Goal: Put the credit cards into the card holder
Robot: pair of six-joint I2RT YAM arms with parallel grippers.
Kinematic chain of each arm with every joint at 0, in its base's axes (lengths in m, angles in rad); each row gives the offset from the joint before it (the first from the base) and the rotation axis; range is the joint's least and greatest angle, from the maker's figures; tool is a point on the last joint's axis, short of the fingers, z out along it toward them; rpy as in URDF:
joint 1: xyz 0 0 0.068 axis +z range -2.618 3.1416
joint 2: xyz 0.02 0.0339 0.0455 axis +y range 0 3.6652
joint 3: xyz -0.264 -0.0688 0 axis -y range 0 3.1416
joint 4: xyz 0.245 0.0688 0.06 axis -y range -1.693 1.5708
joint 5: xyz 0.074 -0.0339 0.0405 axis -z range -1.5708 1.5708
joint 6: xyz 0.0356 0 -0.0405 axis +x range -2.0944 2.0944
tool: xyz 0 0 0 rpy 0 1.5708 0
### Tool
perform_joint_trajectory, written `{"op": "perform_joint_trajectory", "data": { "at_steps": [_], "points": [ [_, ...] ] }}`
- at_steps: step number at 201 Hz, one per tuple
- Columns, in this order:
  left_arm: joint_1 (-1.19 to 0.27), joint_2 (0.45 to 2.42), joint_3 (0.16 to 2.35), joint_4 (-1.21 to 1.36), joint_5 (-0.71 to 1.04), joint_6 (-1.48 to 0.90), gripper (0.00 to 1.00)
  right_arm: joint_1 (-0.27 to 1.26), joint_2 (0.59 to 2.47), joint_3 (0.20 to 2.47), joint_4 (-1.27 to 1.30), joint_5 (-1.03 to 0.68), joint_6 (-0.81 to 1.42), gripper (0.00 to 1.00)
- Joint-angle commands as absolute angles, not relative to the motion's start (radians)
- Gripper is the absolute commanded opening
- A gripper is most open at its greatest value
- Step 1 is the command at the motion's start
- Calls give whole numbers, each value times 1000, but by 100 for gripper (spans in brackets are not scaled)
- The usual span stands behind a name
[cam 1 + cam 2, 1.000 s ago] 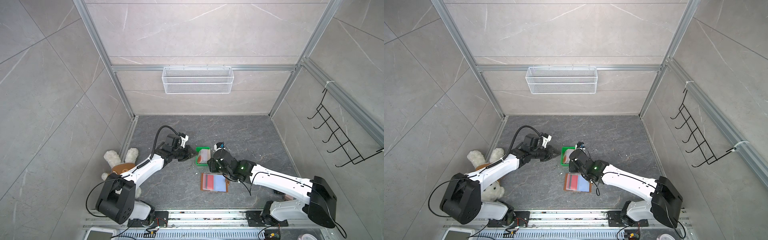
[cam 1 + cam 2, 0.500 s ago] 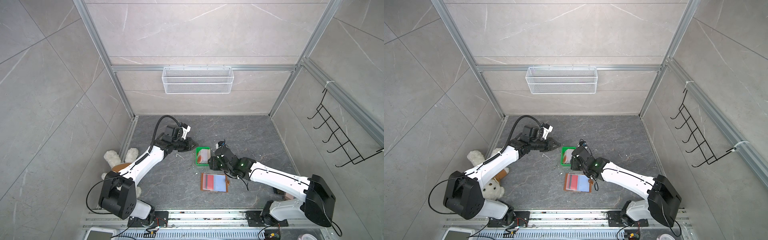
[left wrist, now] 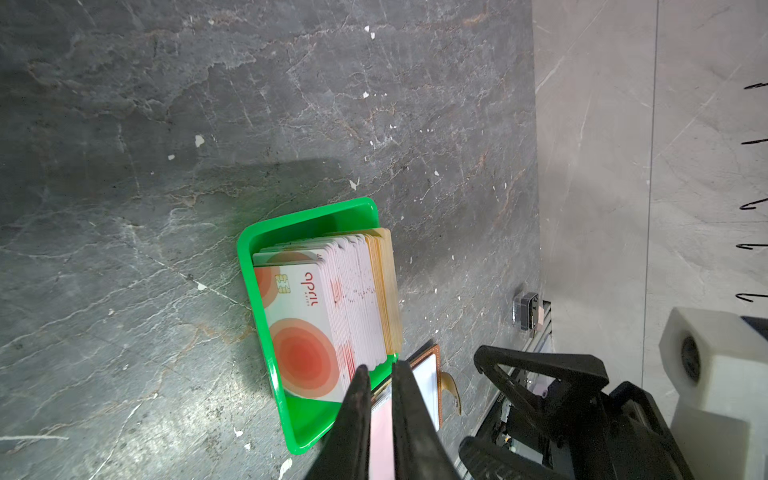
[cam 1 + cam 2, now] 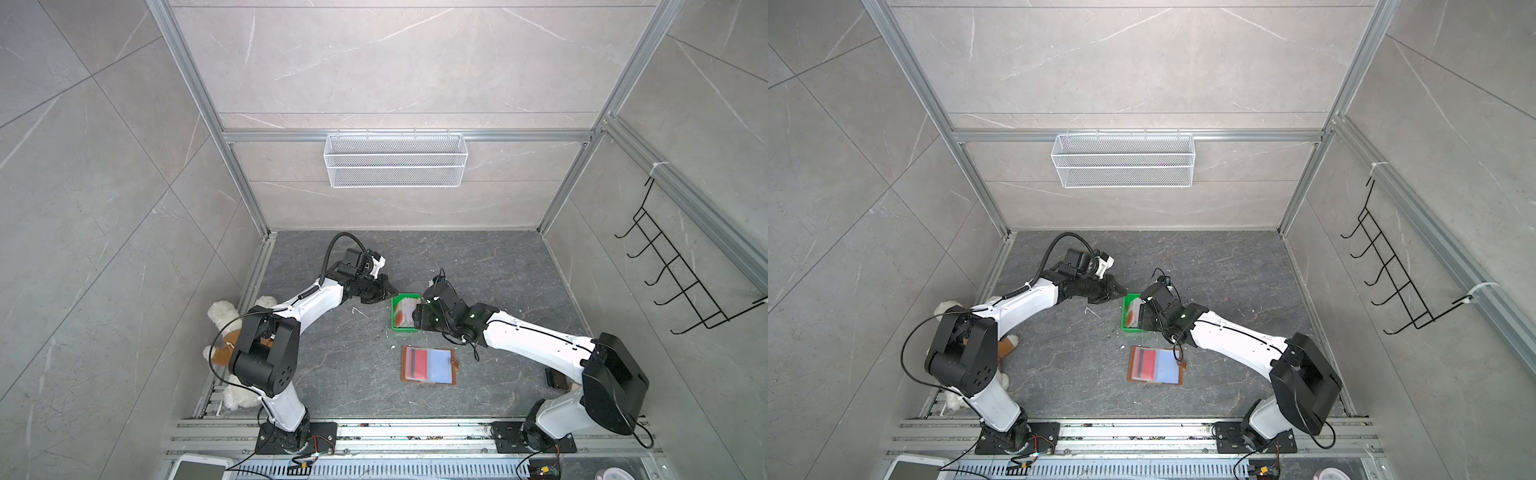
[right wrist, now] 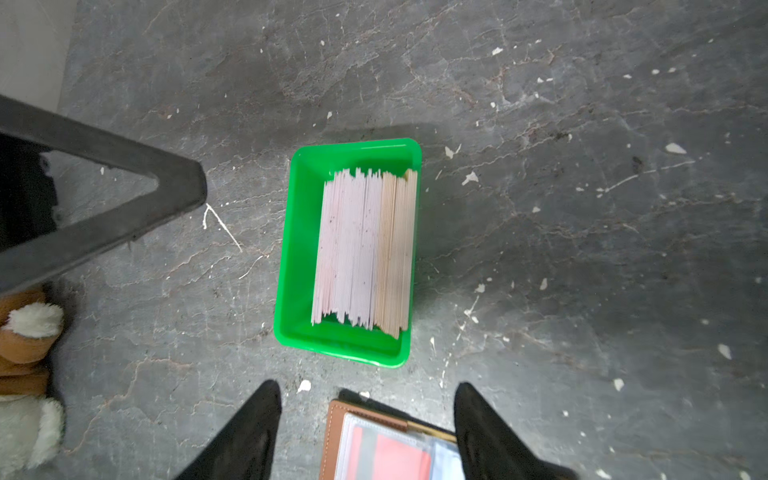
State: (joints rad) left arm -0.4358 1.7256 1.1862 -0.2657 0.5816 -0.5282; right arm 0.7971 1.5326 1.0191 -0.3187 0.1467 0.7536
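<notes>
R gripper jaws spread wider than 1 s ago, above credit cards in green tray, L gripper nearly closed, thin gap, card holder lying open nearby

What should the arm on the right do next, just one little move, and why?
Probably lower the right gripper onto the cards and pinch one. Its jaws are open over the green tray, the cards stand on edge there, and the card holder lies open nearby with a sleeve that looks empty.

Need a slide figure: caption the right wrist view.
Open right end effector near green tray of edge-standing credit cards, card holder lying open alongside.
</notes>
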Motion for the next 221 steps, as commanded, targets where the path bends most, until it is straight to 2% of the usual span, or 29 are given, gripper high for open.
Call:
{"op": "perform_joint_trajectory", "data": {
  "at_steps": [1,53,221],
  "points": [
    [-431,1767,1238,-305,586,-545,13,778,1578,1062,-312,114,728,72],
    [-431,1822,1267,-359,572,-548,13,761,1696,1140,-314,82,701,85],
    [-449,1942,1324,-429,563,-546,10,740,1883,1262,-362,58,657,88]
  ]
}}
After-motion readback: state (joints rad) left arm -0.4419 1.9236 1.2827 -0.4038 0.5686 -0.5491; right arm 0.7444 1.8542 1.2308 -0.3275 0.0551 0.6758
